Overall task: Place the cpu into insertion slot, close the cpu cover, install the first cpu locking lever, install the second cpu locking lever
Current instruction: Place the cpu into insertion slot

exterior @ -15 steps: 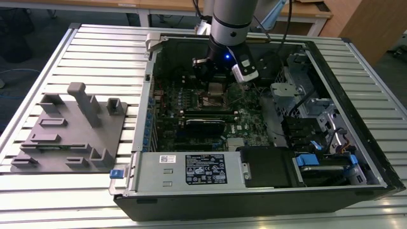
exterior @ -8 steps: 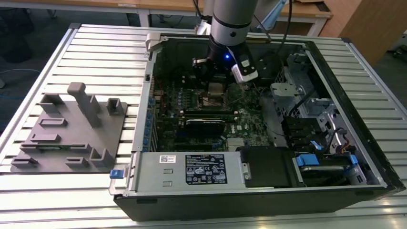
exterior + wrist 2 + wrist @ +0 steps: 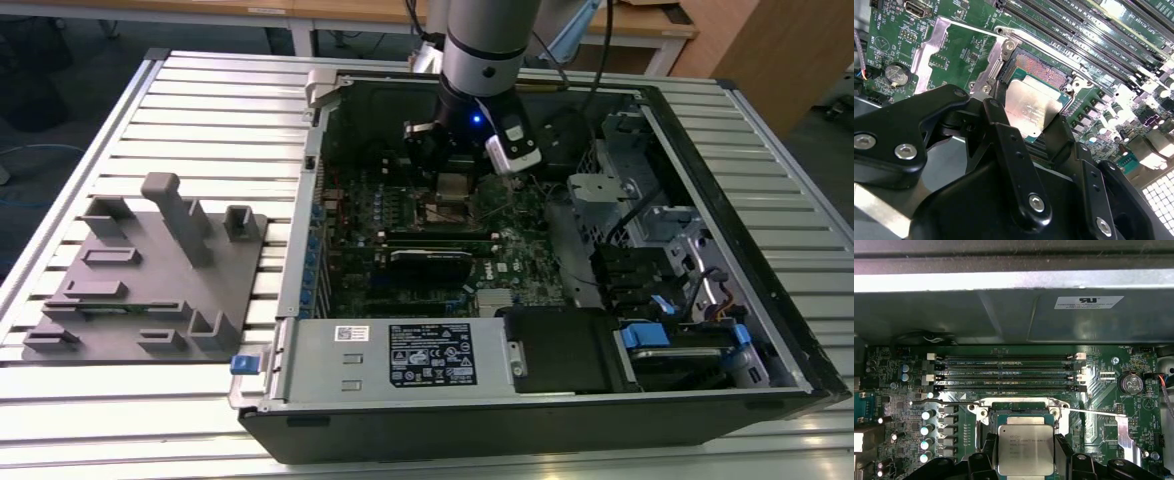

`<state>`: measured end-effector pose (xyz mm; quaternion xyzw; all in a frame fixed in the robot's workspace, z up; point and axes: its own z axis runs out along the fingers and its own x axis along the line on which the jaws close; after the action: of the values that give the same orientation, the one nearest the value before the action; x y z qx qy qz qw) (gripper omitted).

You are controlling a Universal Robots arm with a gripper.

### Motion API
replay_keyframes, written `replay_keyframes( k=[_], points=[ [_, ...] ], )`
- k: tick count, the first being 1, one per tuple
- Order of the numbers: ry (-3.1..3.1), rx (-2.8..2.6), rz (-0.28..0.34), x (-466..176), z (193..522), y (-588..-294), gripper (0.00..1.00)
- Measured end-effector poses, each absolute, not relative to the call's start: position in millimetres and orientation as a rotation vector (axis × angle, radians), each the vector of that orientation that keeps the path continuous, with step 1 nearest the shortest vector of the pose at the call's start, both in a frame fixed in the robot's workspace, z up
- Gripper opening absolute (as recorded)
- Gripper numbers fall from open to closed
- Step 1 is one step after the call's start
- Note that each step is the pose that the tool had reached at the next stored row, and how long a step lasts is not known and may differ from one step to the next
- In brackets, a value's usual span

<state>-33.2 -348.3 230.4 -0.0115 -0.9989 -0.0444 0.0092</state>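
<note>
- The end effector (image 3: 1025,441) is closed on the chip (image 3: 1025,452). Its two black fingers (image 3: 988,452) press on two opposite edges, and nothing else is held.
- The chip hangs flat just over the square slot (image 3: 1036,67). By my judgement it is not seated yet: in the second wrist view a strip of the slot's pin field is uncovered on the side toward the memory slots (image 3: 1004,372).
- To do this step well, the chip should go down level, with no tilt, and its four edges should be lined up with the silver rim first. The pins look fine and would bend easily, so it should not be slid sideways or pushed.
- The fingers should let go only when the chip rests inside the rim, and they should open just enough to stay clear of the rim.
- The chip's metal top faces up, away from the green board (image 3: 899,415). It is nearly square, so it has no clear long axis. Its edges run parallel to the rim, and its print lines run along the memory slots.
- Two thin wire levers (image 3: 1094,412) are swung out on both sides of the slot.
- All of this is inside the open computer case (image 3: 747,330), which lies on the slatted bench (image 3: 200,90).
</note>
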Motion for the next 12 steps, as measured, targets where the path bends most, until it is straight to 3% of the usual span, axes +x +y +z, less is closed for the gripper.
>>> replay_keyframes(
  k=[12],
  points=[
    [-3.12,-0.036,-0.138,-34.8,228.4,-348.3,0.54]
  ],
)
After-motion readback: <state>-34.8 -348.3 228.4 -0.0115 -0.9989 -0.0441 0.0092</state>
